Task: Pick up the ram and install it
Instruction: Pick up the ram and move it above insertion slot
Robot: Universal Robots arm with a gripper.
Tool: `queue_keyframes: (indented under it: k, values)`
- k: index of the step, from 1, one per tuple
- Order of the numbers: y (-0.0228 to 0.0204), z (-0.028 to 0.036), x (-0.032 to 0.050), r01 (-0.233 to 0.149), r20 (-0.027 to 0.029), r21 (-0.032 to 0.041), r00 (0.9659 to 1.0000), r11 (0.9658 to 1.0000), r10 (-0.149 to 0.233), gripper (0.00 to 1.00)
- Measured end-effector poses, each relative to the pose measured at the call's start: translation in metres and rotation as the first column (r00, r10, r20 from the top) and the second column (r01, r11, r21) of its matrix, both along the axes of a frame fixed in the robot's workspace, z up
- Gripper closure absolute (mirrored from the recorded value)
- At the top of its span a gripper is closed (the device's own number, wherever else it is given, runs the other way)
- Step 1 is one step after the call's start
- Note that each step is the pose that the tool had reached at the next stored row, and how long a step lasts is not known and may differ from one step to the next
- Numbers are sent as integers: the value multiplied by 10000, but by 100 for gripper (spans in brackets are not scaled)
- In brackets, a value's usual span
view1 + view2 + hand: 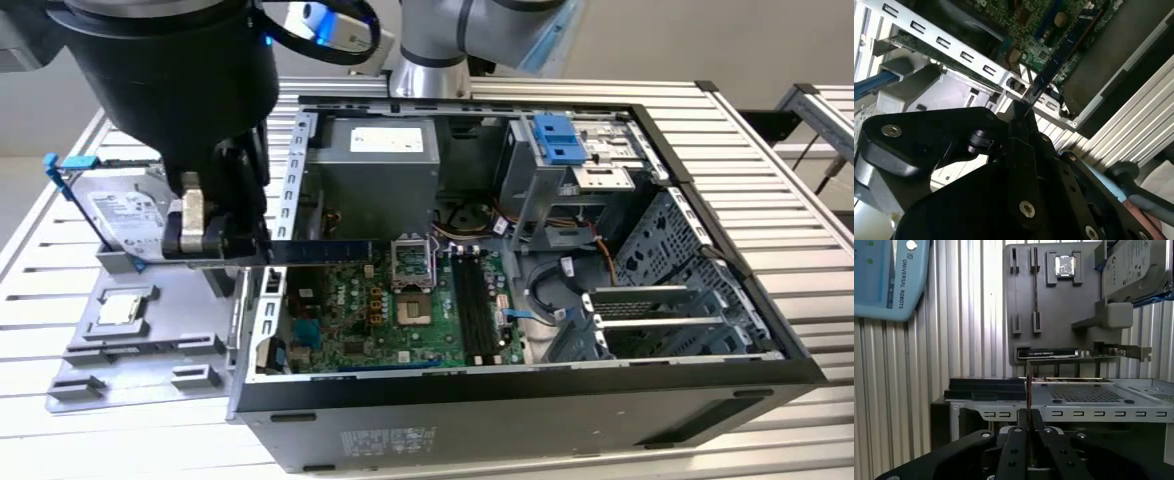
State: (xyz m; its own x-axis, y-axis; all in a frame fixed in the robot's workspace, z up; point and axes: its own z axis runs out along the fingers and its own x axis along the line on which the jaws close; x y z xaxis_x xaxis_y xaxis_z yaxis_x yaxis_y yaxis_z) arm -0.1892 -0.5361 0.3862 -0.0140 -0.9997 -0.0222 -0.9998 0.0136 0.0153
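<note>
Where the gripper [1029, 416] pinches down, its fingers are shut flat on the ram near the middle of its length [320, 248], with nothing else in the grasp. The rest of the stick juts out on both sides of the fingertips unsupported, in the air and not seated.

Position: the ram crosses the case [534, 378] at its wall on the fixture side. The held part is by that wall, and one free end is outside it. The other free end is inside, over the near edge of the motherboard [347, 320]. The memory slots [474, 300] lie deeper in the case, well apart from that end.

Orientation: the long axis looks about level, running across that wall toward the case's middle, one free end leading. The stick stands on edge; in the first wrist view it reads as a thin line straight out from the fingers. The axis looks roughly crosswise to the slots.

Risks, my judgement:
- Grip is near the middle only. A knock against the wall's slotted rail [961, 55], which is near the fingertips, could lever the stick askew or pull it free.
- If the stick met a slot crosswise or tilted, it would jam, straining contacts and board.

Outside the case, beyond the same wall: fixture tray [80, 350] with processor chip [120, 308], and hard drive [127, 212] propped beside it.
</note>
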Motion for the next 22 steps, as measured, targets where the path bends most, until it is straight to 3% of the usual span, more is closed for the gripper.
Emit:
queue_keyframes:
  k: [22]
  values:
    - [22,0,999,0,0,0,10000,10000,0,100]
